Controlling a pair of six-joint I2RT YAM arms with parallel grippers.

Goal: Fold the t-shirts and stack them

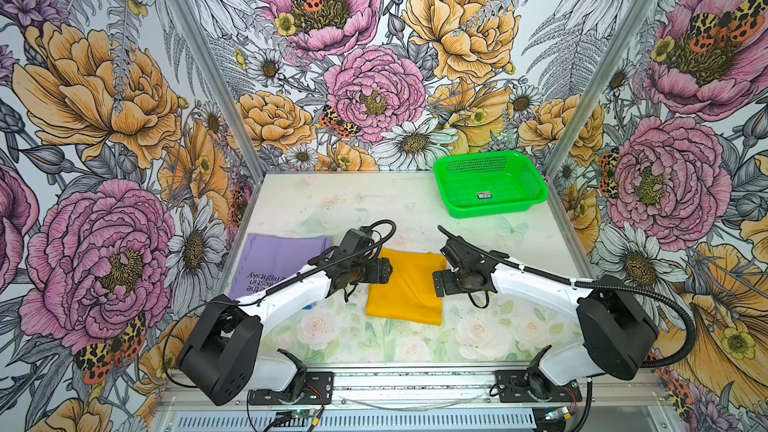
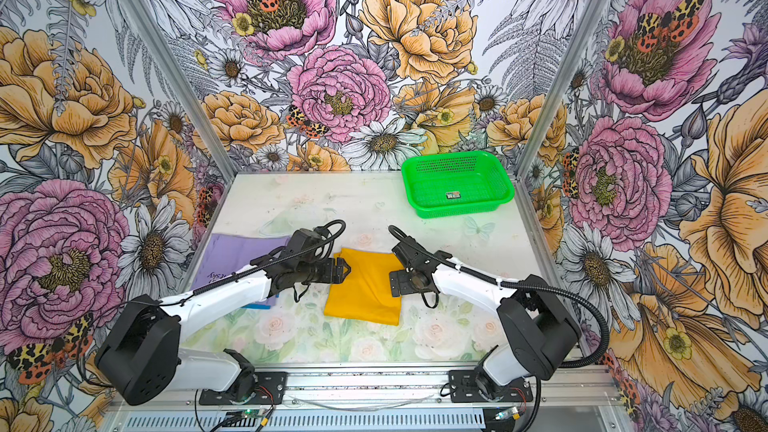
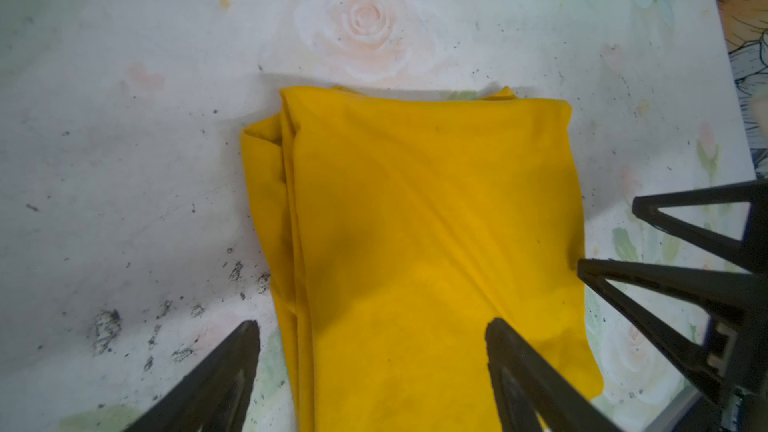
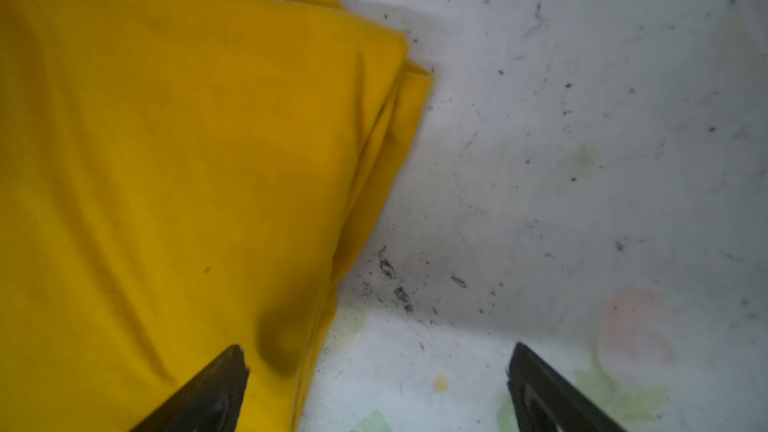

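**Yellow tee folded, both hands empty: the lift to the stack is the risky part**

The way I read it, the yellow tee [image 1: 409,288] is folded and now has to go onto the lavender tee [image 1: 278,255]. That move is where I expect trouble.

The wrist views show the fold's layers stepping out along the side edges instead of sitting flush. If I close on the top layer alone, the rest will hang and the fold will open as I lift. A pinch that misses the lowest layer would do the same, or drag the cloth over the table [image 1: 353,201] and bunch it.

My left arm also hangs over the lavender tee. A low sweep back that way could ruck it up, or shift the sliver of blue tee [image 1: 307,306] showing at its near edge. The basket [image 1: 494,209] sits well apart at the back right, so I don't expect it to matter.

The left gripper [image 3: 372,326] is spread wide and holds nothing. One finger is over the cloth, and the other is over bare table just beside the tee's left edge. The right gripper [image 4: 376,349] is equally wide and empty, and it straddles the right edge the same way. The tee lies flat mid-table between them, with the lavender tee off to its left.
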